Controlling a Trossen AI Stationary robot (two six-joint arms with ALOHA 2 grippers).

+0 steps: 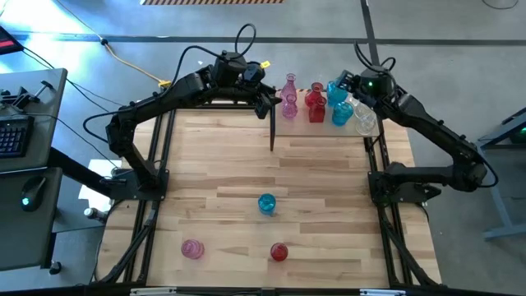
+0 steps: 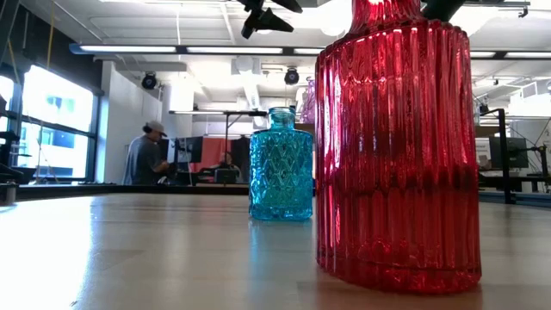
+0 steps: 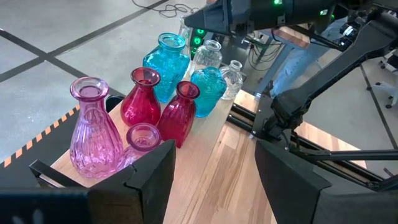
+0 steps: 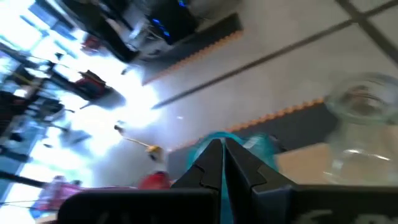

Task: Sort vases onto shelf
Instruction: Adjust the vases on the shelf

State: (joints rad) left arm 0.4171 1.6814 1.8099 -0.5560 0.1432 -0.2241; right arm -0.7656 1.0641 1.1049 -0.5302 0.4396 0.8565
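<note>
Nearest, three vases are still waiting loose on the surface (image 1: pixel 329 177): a pink vase (image 1: pixel 191 248) and a red vase (image 1: pixel 279 252) by the near edge, well apart from each other. A blue vase (image 1: pixel 266 203) is standing a little farther in. All three are sitting upright, with neither arm near them.

At the far edge, the shelf (image 3: pixel 205 132) is already carrying a tight cluster. From the left wrist view I am counting nine:
- two pink (image 3: pixel 93 127)
- two red (image 3: pixel 142 96)
- two blue (image 3: pixel 166 59)
- three clear (image 3: pixel 233 78)

They are grouping roughly by colour, pink at one end and clear at the other. Several are standing just beside one another or touching.

The left hand (image 3: pixel 214 149) is hovering at the pink end of the row, fingers spread, holding nothing. The right hand (image 4: pixel 222 149) is hanging over the blue and clear end. Its fingers are pressing almost together just above a blue vase on the shelf (image 4: pixel 217 146). I cannot tell whether they are nipping its rim or only closing over it.

Judging by the count, most of the job is looking done: nine placed, three to fetch, each needing a long reach back to the near side.

Beyond the surface, in the low view, a person (image 2: pixel 142 159) is standing at a desk.

Writing: I am finding no brand, label or legible lettering on any vase, on the shelf or on the arms.
</note>
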